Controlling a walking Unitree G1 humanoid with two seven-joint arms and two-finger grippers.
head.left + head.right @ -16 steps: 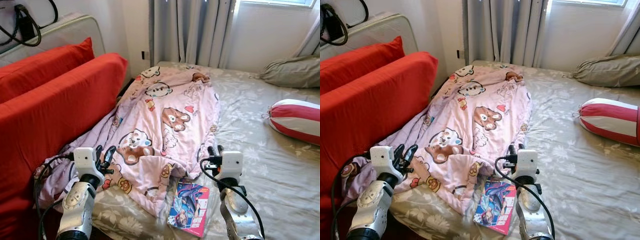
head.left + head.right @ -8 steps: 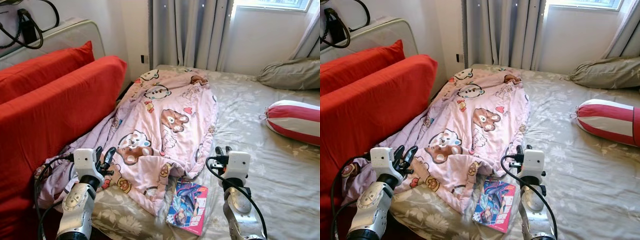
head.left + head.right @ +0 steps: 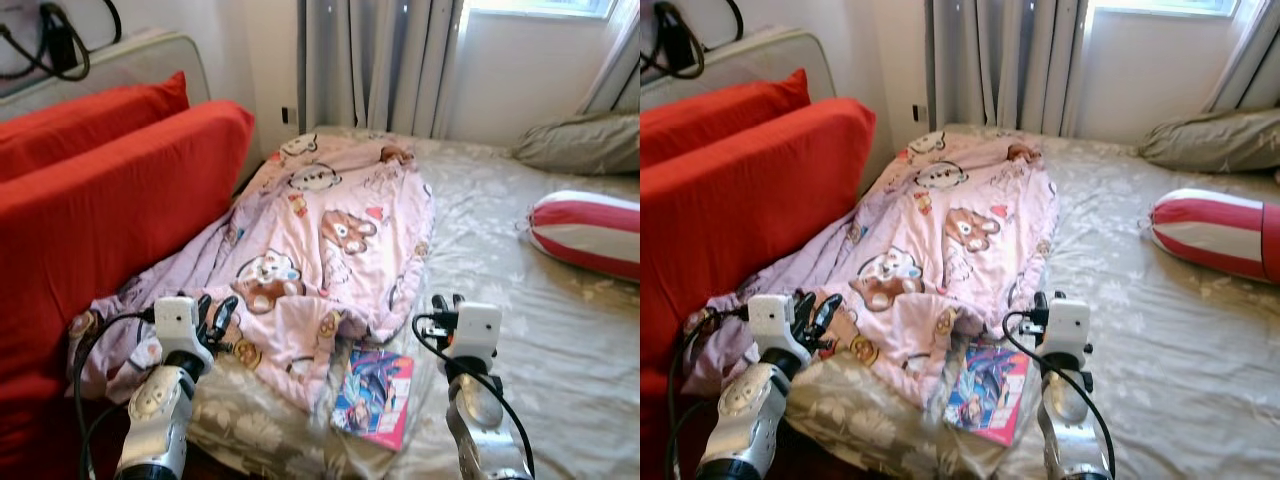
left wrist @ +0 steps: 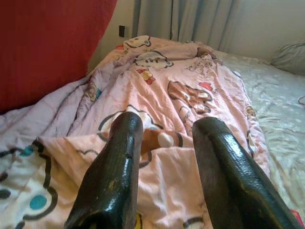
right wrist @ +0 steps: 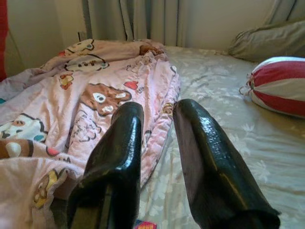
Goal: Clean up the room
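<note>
Hovering parted, left end effector and right end effector flank the blanket's near edge.

Soft cloth on every side of my glossy black pincers

The pink blanket before me is thin, crumpled matt cloth printed with cartoon bears; the bedsheet beneath is smooth, faintly sheened fabric with a pale floral print. The magazine has a glossy paper cover. Red cushions look like matt woven cloth, the striped bolster smooth fabric, the curtains matt grey cloth. My left gripper and right gripper have shiny, finely textured black fingers; my arms are brushed silver metal with white matt plastic housings.
</note>
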